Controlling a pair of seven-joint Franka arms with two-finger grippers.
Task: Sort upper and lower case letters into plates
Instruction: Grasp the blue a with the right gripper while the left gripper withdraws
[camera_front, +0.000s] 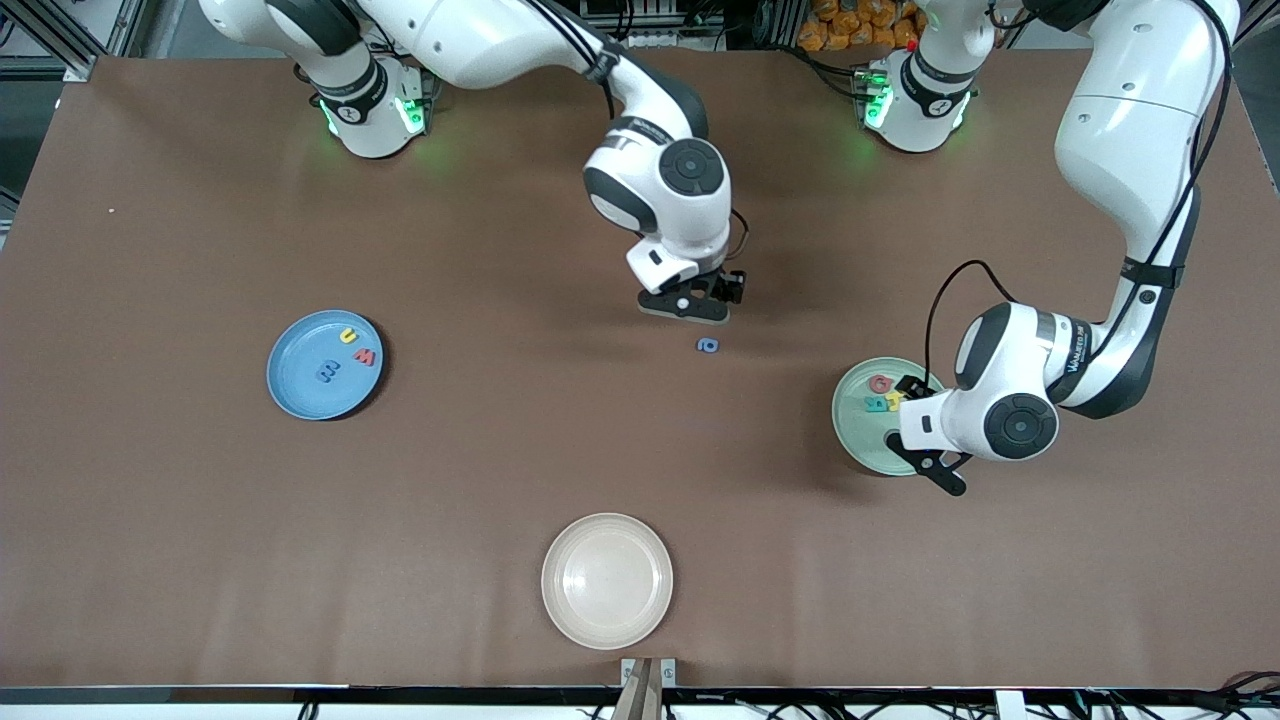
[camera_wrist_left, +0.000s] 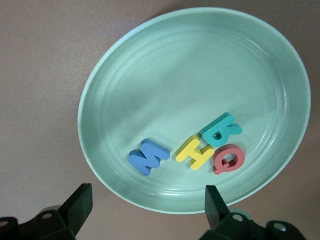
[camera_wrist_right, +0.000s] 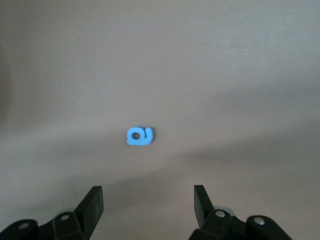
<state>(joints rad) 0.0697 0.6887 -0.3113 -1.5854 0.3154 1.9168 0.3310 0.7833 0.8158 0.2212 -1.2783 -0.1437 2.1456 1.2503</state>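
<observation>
From the front, the sky blue plate (camera_front: 324, 364) sits toward the right arm's end of the tabletop (camera_front: 200, 520) with three letters (camera_front: 348, 354) in it. The mint green plate (camera_front: 862, 428) sits toward the left arm's end. The cream-white plate (camera_front: 607, 580) is nearest the camera. One small blue letter (camera_front: 708, 345) lies alone on the tabletop, near the right gripper (camera_front: 686, 305).

Left wrist view — the left gripper (camera_wrist_left: 148, 207) is spread wide over the mint green plate's rim, holding nothing. Inside lie a blue M (camera_wrist_left: 148, 156), yellow H (camera_wrist_left: 195, 152), teal R (camera_wrist_left: 221, 130) and red Q (camera_wrist_left: 228, 159).

Right wrist view — the right gripper is spread over the small blue letter.
</observation>
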